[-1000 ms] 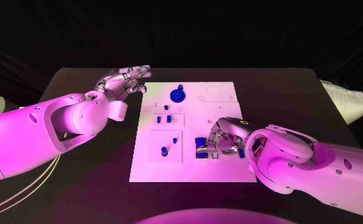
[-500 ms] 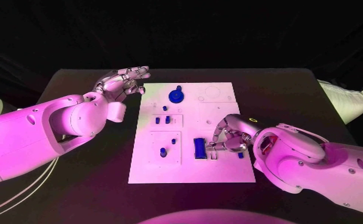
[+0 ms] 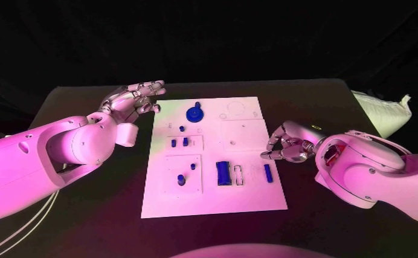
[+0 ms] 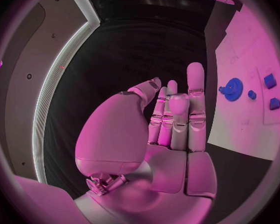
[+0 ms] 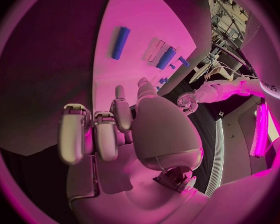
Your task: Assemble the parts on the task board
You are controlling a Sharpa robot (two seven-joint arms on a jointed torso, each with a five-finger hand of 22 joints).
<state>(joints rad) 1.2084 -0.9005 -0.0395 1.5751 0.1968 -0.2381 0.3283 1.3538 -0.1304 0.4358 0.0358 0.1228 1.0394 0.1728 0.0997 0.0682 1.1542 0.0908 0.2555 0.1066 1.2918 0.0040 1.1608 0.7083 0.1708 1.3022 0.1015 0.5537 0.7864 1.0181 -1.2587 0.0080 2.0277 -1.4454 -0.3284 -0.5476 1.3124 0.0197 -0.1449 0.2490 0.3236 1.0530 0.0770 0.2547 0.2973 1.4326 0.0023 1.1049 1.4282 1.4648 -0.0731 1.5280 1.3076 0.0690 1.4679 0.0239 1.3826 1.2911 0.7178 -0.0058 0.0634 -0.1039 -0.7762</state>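
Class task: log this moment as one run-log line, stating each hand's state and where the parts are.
left hand: open, beside task board | right hand: shut, empty, at board's edge | parts: on board

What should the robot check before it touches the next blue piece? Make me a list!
1. Right hand holding nothing: ok, its fingers are curled in and carry no piece, beside the task board's right edge.
2. Left hand out of the way: ok, it is off the board's far left corner, fingers apart.
3. Blue block lying on the board: ok, nothing covers it.
4. Blue pin free to pick up: ok, it lies alone near the right edge.
5. Empty slot between block and pin is clear: ok.
6. Blue round gear fully seated on its spot: cannot tell.
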